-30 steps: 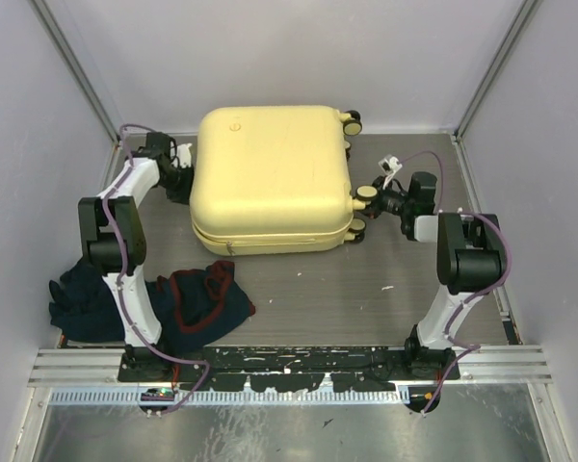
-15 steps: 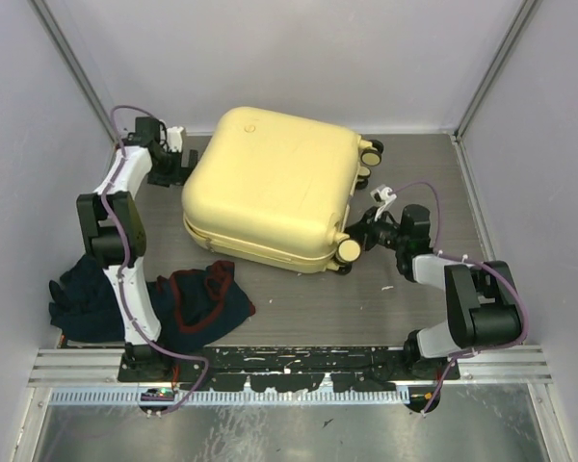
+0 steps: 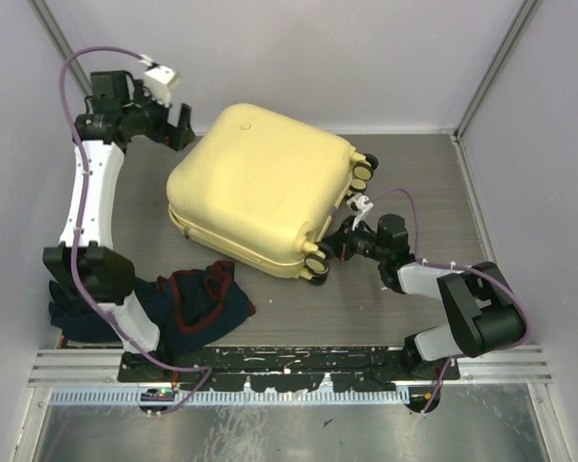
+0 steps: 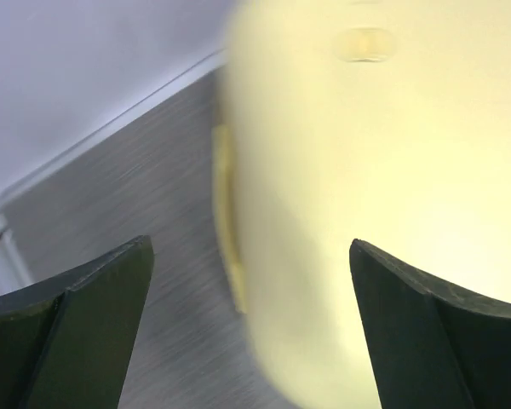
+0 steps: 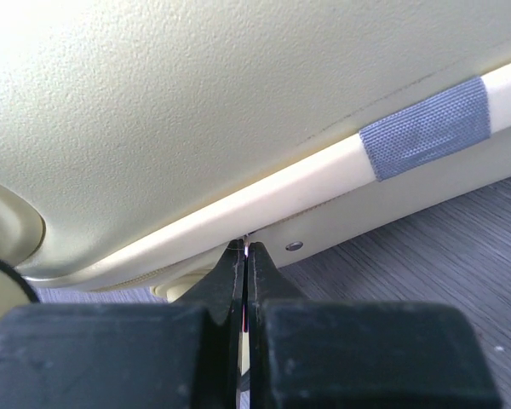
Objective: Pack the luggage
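The pale yellow luggage (image 3: pixel 260 197) lies closed and flat, turned at an angle in the middle of the table. My left gripper (image 3: pixel 185 125) hovers raised at its far left corner, open, with nothing between its fingers. In the left wrist view the blurred shell (image 4: pixel 383 170) and table show between the open gripper (image 4: pixel 249 245). My right gripper (image 3: pixel 339 243) is low at the near right wheel corner. In the right wrist view it (image 5: pixel 247 247) is shut on a thin metal zipper tab at the seam of the luggage (image 5: pixel 196 102).
A dark red and navy garment (image 3: pixel 207 298) lies near the left arm's base, with a dark blue one (image 3: pixel 77 298) beside it at the left edge. Black wheels (image 3: pixel 362 171) stick out on the luggage's right side. Grey tape (image 5: pixel 426 128) sits on the seam. Walls enclose the table.
The luggage has swung round, its wheel end coming nearer and its left end leftward. My right gripper moved left and nearer along the seam. My left gripper opened, let go and rose to the far left.
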Controlling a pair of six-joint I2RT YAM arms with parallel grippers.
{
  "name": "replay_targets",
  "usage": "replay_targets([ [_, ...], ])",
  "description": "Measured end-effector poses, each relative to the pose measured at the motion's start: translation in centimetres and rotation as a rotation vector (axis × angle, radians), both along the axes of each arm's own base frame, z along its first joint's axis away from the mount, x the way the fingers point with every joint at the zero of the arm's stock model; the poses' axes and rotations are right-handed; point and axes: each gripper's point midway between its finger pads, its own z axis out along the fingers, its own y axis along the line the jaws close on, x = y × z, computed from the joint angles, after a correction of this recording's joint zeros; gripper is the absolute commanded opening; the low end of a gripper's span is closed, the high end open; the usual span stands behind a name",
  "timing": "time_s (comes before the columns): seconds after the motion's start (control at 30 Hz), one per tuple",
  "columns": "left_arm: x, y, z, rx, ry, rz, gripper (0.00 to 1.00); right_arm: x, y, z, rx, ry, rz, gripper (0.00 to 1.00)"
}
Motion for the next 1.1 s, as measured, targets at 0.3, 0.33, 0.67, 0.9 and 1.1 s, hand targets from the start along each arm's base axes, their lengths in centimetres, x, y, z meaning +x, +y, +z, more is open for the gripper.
replay_targets([
  [0.3, -20.9, -20.3, -0.3, 0.225, -0.043, -0.953, 0.98, 0.1, 2.2, 0.1, -0.001, 0.020, -0.005, 0.01],
  [0.33, -22.7, -21.0, -1.2, 0.258, -0.041, -1.031, 0.98, 0.2, 2.4, 0.1, 0.002, 0.026, -0.004, 0.01],
  [0.67, -32.6, -25.8, -8.0, 0.502, -0.105, -1.499, 0.98, 1.3, 4.0, 0.3, 0.001, 0.043, -0.011, 0.01],
  [0.9, -30.7, -29.4, -9.6, 0.558, -0.191, -1.535, 0.98, 1.3, 4.0, 0.2, -0.001, 0.045, -0.011, 0.01],
  [1.1, -28.4, -31.0, -11.2, 0.622, -0.223, -1.524, 0.99, 1.3, 4.0, 0.2, -0.003, 0.045, -0.010, 0.01],
])
